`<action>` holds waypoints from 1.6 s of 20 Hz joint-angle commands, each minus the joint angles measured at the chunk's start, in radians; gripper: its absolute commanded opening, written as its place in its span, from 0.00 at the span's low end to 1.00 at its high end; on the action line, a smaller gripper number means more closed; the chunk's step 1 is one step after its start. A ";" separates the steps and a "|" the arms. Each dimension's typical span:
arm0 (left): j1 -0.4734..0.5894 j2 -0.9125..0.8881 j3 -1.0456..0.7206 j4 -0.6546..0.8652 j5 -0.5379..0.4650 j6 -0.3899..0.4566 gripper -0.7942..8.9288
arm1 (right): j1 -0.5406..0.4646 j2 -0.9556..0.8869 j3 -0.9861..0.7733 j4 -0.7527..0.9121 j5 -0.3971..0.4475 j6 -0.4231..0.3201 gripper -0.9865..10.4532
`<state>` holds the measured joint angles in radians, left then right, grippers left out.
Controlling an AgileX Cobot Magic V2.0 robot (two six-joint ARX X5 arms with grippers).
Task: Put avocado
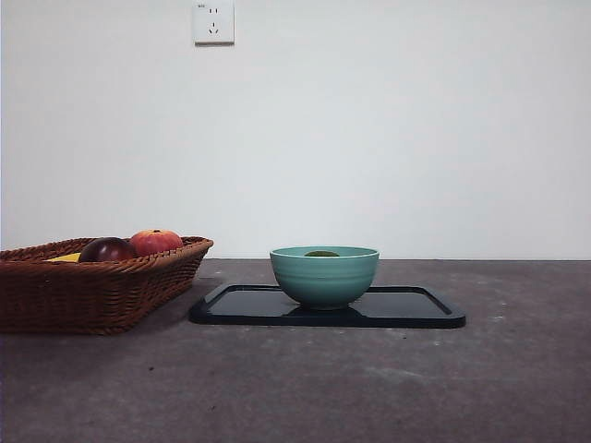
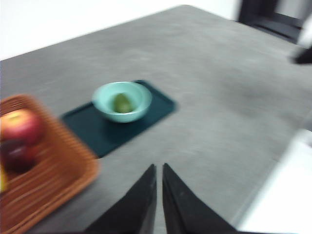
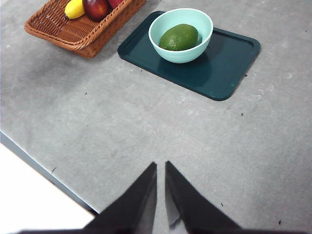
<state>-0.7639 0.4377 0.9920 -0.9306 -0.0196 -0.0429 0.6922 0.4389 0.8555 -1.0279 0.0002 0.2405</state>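
The dark green avocado (image 3: pixel 179 37) lies inside a pale green bowl (image 3: pixel 202 30) that stands on a dark tray (image 3: pixel 229 68). In the front view only its top (image 1: pixel 321 254) shows above the bowl's rim (image 1: pixel 323 277). It also shows in the blurred left wrist view (image 2: pixel 123 103). My left gripper (image 2: pixel 159 170) is shut and empty, high above the table and well away from the bowl. My right gripper (image 3: pixel 160 168) is shut and empty, also high and back from the tray. Neither arm shows in the front view.
A brown wicker basket (image 1: pixel 92 286) stands left of the tray (image 1: pixel 406 309). It holds a dark maroon fruit (image 1: pixel 106 250), a red-orange fruit (image 1: pixel 155 242) and a yellow fruit (image 3: pixel 74 8). The table's near edge (image 3: pixel 44 168) runs close to the right gripper.
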 commanded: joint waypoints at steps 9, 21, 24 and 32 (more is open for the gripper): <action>0.705 -0.031 -0.251 0.388 -0.002 0.068 0.10 | 0.008 0.003 0.009 0.011 0.000 0.006 0.11; 0.813 -0.381 -0.939 0.802 0.000 -0.038 0.10 | 0.008 0.003 0.009 0.011 0.000 0.006 0.11; 0.796 -0.420 -0.982 0.789 -0.002 -0.037 0.10 | 0.008 0.003 0.009 0.011 0.000 0.006 0.11; 0.726 -0.435 -0.981 0.736 -0.002 0.026 0.10 | 0.008 0.003 0.009 0.011 0.000 0.006 0.11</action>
<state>-0.0383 0.0040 0.0326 -0.1833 -0.0212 -0.0383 0.6922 0.4389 0.8555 -1.0279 -0.0002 0.2405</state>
